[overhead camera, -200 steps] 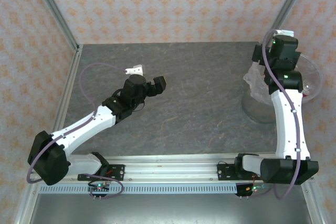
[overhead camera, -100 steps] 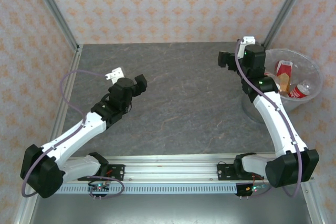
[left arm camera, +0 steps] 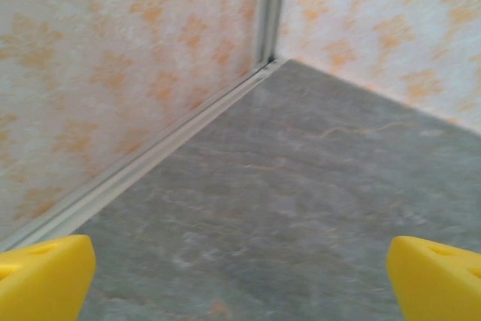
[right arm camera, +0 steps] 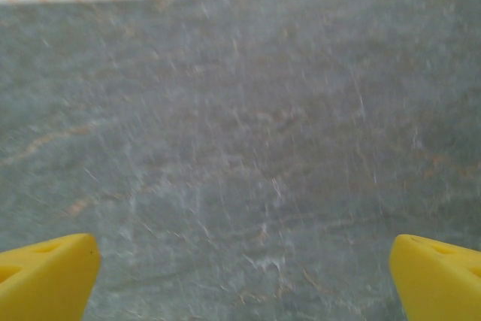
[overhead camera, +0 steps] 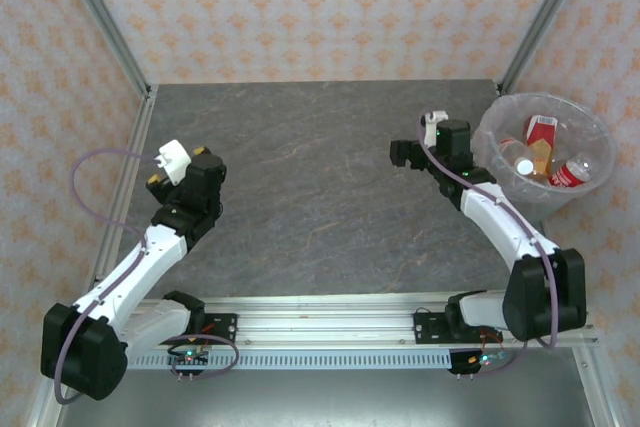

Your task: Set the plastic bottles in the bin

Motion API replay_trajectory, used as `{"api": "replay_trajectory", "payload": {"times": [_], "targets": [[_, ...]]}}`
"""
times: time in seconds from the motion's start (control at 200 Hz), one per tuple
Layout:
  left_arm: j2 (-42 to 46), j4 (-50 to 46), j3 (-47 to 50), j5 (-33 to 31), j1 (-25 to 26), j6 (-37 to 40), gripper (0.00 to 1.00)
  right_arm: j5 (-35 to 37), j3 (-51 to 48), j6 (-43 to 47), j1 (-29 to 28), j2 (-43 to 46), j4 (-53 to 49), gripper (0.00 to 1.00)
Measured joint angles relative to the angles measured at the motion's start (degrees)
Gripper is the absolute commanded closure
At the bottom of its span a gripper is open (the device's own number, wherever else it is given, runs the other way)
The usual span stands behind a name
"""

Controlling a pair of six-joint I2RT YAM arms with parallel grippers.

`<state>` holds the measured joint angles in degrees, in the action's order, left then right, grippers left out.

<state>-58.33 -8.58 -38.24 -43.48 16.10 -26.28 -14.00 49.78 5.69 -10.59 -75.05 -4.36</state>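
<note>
Plastic bottles (overhead camera: 548,155) are lying inside the bin (overhead camera: 500,119) at the far right corner of the bench (overhead camera: 320,167), while the left gripper (overhead camera: 180,165) and right gripper (overhead camera: 404,155) are hovering above the bench, both spread wide, holding nothing.

One bin (overhead camera: 545,97) holds what look like two bottles (overhead camera: 572,172), though the heap may hide more. Two arms (overhead camera: 140,265) stand at the counter (overhead camera: 320,167), each with two fingers (left arm camera: 41,276).
</note>
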Motion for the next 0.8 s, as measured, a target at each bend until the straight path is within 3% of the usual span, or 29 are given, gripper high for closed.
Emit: {"api": "replay_trajectory", "payload": {"times": [0.14,0.28,0.485,0.681,0.801], "targets": [[-2.7,4.1,3.3,-1.0,-1.4,2.8,0.00,4.4,-4.8,-0.2,0.0,-4.1,4.4,0.01],[-7.6,10.0,5.9,1.5,-6.6,4.9,0.00,6.8,-6.4,0.3,0.3,-9.3,6.9,0.01],[-18.4,20.1,6.5,9.8,-11.6,10.1,0.00,6.7,-9.2,0.5,3.1,-13.0,13.9,0.01],[-25.2,24.9,5.9,18.4,-11.9,16.2,0.00,5.9,-9.2,0.8,5.2,-13.9,15.8,0.01],[-26.0,32.6,6.8,24.0,-11.9,20.5,0.00,6.1,-10.4,1.9,5.1,-13.8,19.1,0.01]]}}
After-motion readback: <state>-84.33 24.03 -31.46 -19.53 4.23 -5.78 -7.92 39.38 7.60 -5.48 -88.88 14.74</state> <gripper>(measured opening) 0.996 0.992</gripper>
